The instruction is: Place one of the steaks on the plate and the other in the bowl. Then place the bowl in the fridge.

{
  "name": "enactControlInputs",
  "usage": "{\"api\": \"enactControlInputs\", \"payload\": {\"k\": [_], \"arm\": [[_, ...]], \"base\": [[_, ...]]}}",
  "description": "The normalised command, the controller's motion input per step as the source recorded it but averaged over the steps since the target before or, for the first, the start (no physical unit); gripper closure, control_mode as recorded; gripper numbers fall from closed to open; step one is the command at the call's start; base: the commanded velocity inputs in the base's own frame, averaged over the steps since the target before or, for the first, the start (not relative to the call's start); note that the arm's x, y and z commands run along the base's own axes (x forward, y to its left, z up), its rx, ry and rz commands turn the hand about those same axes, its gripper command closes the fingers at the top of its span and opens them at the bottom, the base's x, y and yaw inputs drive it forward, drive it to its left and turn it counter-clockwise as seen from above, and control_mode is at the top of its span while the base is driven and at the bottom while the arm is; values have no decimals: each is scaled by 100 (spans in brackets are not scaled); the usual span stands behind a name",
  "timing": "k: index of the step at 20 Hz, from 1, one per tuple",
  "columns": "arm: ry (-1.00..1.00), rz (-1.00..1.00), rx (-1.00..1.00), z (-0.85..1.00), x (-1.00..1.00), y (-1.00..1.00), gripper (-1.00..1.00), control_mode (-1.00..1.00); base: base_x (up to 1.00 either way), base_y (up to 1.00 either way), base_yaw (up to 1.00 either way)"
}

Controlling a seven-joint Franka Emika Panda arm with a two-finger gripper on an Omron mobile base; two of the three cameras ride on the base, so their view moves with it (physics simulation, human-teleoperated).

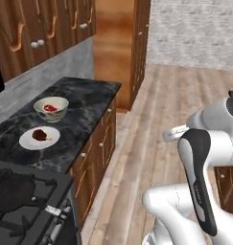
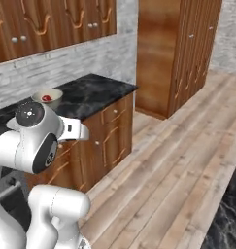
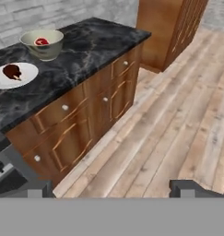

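The pale cream-green bowl (image 1: 51,110) (image 2: 47,97) (image 3: 42,44) stands on the black marble counter (image 1: 84,103) with the bright red steak (image 1: 50,108) (image 3: 41,41) inside it. Just in front of it the white plate (image 1: 39,139) (image 3: 14,76) carries the dark reddish-brown steak (image 1: 40,134) (image 3: 12,71). My gripper (image 3: 112,190) is open and empty. It hangs over the wooden floor, well away from the counter and to the right of it. The fridge is out of view.
A stove with a dark frying pan (image 1: 10,189) adjoins the counter at the near left. Wooden drawers and doors (image 3: 85,120) run below the counter. A tall wooden cabinet (image 2: 175,48) stands past the counter's far end. Open plank floor (image 3: 178,129) stretches to the right.
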Motion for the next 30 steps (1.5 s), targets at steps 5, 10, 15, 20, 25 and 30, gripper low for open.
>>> {"api": "enactControlInputs", "payload": {"k": [5,10,15,20,25,30], "arm": [[0,0,0,0,0,0,-100,100],[0,0,0,0,0,0,-100,100],[0,0,0,0,0,0,-100,100],[0,0,0,0,0,0,-100,100],[0,0,0,0,0,0,-100,100],[0,0,0,0,0,0,-100,100]], "base": [[100,-13,50],[100,-53,52],[100,-41,51],[50,7,63],[28,-25,64],[33,-68,50]]}}
